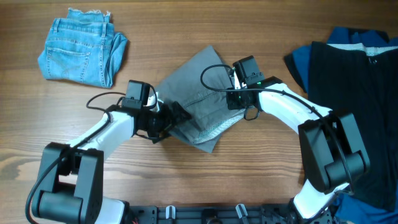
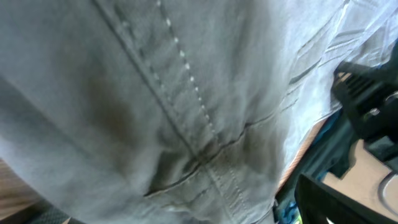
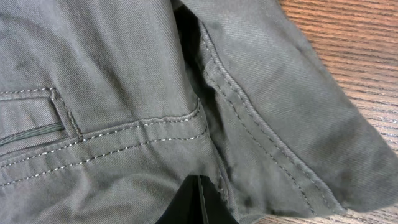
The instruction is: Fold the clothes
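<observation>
The grey shorts (image 1: 198,81) lie partly folded at the table's middle, with a paler inner layer showing at their lower right edge. My left gripper (image 1: 175,116) is at their left edge. In the left wrist view the grey cloth (image 2: 155,93) fills the frame and hides the fingers, but the gripper is open. My right gripper (image 1: 232,94) is at their right edge. In the right wrist view its dark fingertips (image 3: 199,190) are pressed together at a seam of the shorts (image 3: 124,93).
Light-blue denim shorts (image 1: 81,50) lie folded at the back left. A large black garment (image 1: 360,87) over a blue one (image 1: 308,59) covers the right side. Bare wood table (image 1: 249,174) lies in front.
</observation>
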### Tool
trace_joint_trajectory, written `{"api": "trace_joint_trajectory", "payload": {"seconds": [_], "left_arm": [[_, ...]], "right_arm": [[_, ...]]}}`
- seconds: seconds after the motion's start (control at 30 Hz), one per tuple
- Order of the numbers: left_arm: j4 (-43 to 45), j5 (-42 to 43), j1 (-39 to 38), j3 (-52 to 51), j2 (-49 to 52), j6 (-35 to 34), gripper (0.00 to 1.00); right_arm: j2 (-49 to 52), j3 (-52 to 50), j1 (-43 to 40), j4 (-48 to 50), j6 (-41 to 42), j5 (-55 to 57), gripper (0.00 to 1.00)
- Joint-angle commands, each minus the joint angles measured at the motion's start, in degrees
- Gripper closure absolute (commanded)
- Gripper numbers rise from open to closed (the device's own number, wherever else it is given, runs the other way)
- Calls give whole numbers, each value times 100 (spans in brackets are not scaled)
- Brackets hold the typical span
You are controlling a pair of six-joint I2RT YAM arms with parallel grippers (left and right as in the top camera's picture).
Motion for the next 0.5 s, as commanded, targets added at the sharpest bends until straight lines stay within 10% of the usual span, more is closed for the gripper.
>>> {"api": "trace_joint_trajectory", "payload": {"seconds": [0.0,0.17,0.23,0.3,0.47], "left_arm": [[1331,-546,-131,-542,315,-1296,0],[2946,-817,-352,-542,1156,-2155,7],[3215,-903,-352,-540,1545,-2155,30],[3182,-1012,-350,-542,1709,-1537,90],[2959,-647,-284,-520,1484,-658,96]], "right_arm": [[361,-79,-13,-81,-11,-140,95],[361,-76,-13,-98,-24,-247,96],[361,-76,-13,-122,-20,-289,96],[348,-63,-13,-284,-28,-284,96],[-70,752,-170,-2024,-437,-293,96]]}}
